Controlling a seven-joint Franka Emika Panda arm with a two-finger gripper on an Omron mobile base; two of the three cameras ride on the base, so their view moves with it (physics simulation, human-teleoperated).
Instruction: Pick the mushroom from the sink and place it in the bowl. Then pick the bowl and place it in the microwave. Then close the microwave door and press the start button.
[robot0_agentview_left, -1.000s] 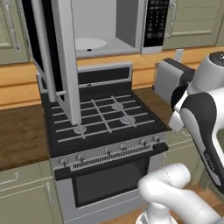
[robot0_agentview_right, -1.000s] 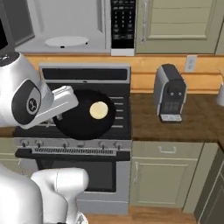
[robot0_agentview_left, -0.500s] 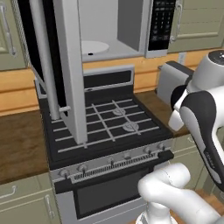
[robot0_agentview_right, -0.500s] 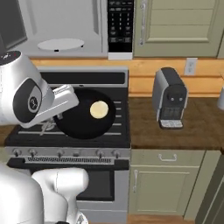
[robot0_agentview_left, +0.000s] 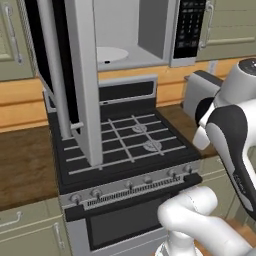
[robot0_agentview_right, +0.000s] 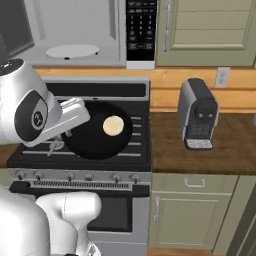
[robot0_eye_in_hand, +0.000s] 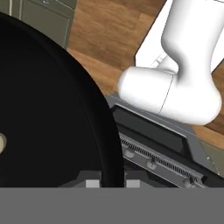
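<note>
My gripper (robot0_eye_in_hand: 112, 183) is shut on the rim of the black bowl (robot0_eye_in_hand: 48, 127), which passes between its two fingertips. In the right base view the bowl (robot0_agentview_right: 90, 142) hangs in front of my white hand, over the stove. The pale tan mushroom (robot0_agentview_right: 113, 125) lies inside it and shows as a sliver (robot0_eye_in_hand: 1, 143) at the hand view's left edge. The microwave (robot0_agentview_left: 135, 35) above the stove stands open, with a white turntable (robot0_agentview_right: 72, 50) inside and a black keypad (robot0_agentview_right: 140, 30). Its microwave door (robot0_agentview_left: 80, 85) is swung out toward me. The sink is out of view.
A black gas stove (robot0_agentview_left: 125, 145) with knobs along its front sits below the microwave. A grey coffee machine (robot0_agentview_right: 198, 114) stands on the wooden counter (robot0_agentview_right: 220, 155) to the right. Green cabinets (robot0_agentview_right: 195, 25) flank the microwave. The open door juts over the stove's left half.
The whole picture has shifted: the base has driven a little closer to the stove. The bowl with the mushroom stays in my gripper.
</note>
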